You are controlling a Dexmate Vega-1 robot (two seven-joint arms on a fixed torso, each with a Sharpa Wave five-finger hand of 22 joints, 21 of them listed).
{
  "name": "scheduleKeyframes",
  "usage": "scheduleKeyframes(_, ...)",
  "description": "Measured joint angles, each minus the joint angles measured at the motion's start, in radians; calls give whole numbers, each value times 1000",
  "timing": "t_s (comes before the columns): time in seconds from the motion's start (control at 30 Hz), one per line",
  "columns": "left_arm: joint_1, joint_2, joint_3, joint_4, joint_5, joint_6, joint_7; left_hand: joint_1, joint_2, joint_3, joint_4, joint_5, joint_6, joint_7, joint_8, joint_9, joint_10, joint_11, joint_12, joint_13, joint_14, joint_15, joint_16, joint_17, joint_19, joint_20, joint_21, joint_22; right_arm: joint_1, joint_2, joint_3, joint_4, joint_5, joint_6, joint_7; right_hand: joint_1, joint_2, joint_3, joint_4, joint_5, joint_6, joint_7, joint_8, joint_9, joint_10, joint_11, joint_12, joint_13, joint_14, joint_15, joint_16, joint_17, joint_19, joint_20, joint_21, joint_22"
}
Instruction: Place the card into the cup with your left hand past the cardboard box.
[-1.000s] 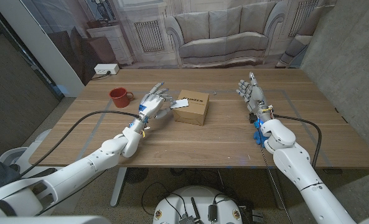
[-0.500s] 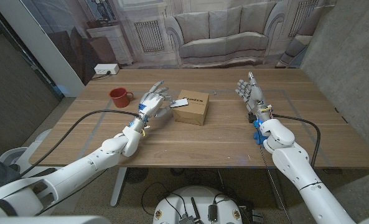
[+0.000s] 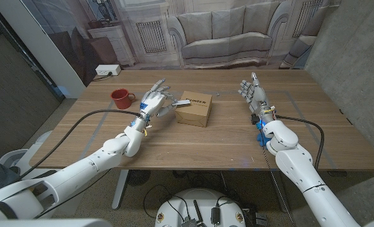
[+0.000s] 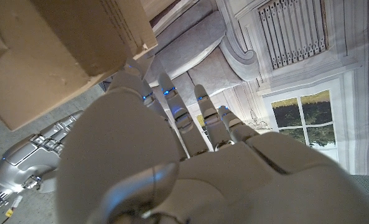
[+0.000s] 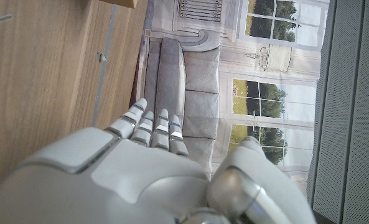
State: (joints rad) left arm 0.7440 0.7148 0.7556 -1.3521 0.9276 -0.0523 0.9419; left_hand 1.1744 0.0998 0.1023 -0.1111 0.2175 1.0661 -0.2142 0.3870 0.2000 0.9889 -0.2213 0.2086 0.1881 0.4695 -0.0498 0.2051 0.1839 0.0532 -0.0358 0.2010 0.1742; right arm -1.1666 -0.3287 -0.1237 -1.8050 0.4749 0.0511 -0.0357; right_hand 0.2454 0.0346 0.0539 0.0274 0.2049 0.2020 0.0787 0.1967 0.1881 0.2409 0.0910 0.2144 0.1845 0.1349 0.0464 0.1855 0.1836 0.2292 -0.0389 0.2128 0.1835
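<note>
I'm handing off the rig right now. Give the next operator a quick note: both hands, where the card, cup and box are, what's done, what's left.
Left hand: raised beside the cardboard box, closing on the white card at its fingertips.
Right hand: open, holding nothing, standing at the table's right side, away from the box.
Red cup: upright on the table, left of the left hand, nothing visibly in it.
Done: left hand has reached the card.
Left: pick up the card, carry it over to the cup and drop it in.

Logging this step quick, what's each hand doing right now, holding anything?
Left hand: closing on the card beside the cardboard box.
Right hand: open, holding nothing, fingers apart.
</note>
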Motion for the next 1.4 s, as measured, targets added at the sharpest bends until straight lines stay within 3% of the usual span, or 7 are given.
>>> scheduleKeyframes(1.4, 32, 10, -38, -86, 5, 37, -35, 17, 9, 3, 3, -8, 70, 9, 23, -12, 84, -1, 0, 0, 60, 0, 0, 0, 25, 0, 0, 0, -17, -10, 9, -15, 9, 11, 6, 0, 0, 0, 0, 0, 0, 0, 0, 0, 4, 4, 0, 0, 2, -2, 0, 0, 0, 0, 0, 0)
